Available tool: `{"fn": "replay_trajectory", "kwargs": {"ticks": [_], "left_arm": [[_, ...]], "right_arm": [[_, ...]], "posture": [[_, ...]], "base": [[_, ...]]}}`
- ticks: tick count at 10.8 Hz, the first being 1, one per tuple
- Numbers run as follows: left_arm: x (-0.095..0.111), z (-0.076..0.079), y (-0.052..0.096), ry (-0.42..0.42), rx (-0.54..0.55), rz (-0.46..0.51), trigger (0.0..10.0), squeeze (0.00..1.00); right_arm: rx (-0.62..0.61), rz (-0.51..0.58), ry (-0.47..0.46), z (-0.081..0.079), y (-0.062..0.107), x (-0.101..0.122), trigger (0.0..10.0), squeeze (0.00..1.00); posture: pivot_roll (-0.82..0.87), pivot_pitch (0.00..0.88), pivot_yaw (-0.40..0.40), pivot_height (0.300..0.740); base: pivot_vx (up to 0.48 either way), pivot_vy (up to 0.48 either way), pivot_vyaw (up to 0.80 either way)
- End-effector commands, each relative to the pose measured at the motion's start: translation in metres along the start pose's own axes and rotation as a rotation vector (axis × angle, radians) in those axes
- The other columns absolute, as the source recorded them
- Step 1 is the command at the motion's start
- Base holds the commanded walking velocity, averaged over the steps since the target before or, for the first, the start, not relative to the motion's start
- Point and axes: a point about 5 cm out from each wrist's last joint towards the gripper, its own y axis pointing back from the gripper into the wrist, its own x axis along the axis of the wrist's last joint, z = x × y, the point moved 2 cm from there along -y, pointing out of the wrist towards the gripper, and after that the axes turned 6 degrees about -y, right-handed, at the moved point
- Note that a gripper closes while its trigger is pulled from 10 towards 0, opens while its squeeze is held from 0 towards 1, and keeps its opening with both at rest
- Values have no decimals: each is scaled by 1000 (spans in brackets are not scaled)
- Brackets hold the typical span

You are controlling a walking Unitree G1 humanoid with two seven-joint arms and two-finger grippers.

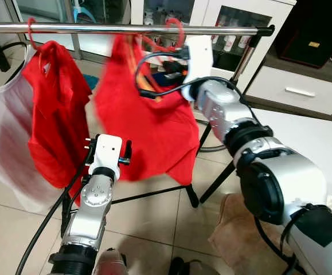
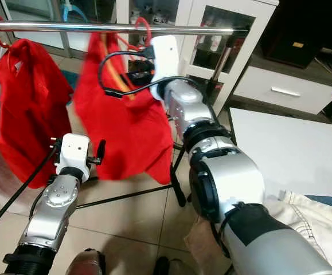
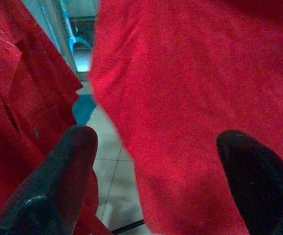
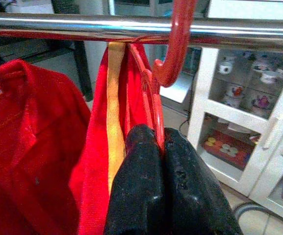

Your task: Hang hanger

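While the right claw (image 4: 163,147) is clamped on the red hanger (image 4: 178,44), its hook sits over the chrome rail (image 1: 125,27), and the claw's tips are in plain view beside the red shirt (image 1: 145,120), which is blurred. Lower down, the left claw (image 3: 156,161) is spread apart before that shirt's hem. Another red garment (image 1: 54,109) hangs just beside it, with bare rail between them. No writing can be read.
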Motion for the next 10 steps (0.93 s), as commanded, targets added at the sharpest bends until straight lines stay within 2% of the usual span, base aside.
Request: {"fn": "replay_trajectory", "kwargs": {"ticks": [1, 3, 5, 6, 8, 9, 10], "left_arm": [[2, 8, -2, -3, -34, -2, 10000, 0], [2, 12, -2, 0, -46, -2, 10000, 0], [3, 21, 2, -9, -89, 9, 10000, 0], [7, 27, 5, -18, -109, 48, 10000, 0], [26, 27, 10, 19, -102, 152, 10000, 0], [48, 24, 16, 24, -110, 256, 10000, 0], [57, 22, 20, 24, -112, 303, 10000, 0]], "right_arm": [[-33, 138, 18, 10, 3, 28, 0, 0], [-37, 130, 16, 10, 4, 22, 0, 0], [-37, 132, 27, 9, 3, 26, 0, 0], [-37, 133, 40, 8, 1, 31, 0, 0], [-58, 135, 65, 7, 0, 38, 0, 0], [-75, 119, 79, 7, -2, 37, 0, 0], [-78, 110, 82, 5, -3, 35, 0, 0]], "posture": [[172, 77, -104, 740], [163, 80, -103, 740], [162, 108, -112, 740], [170, 122, -117, 740], [186, 143, -121, 740], [204, 163, -125, 740], [208, 172, -125, 740]], "base": [[0, 0, 0], [0, 0, 0], [0, 0, 0], [0, 0, 0], [0, 0, 0], [0, 0, 0], [0, 0, 0]]}}
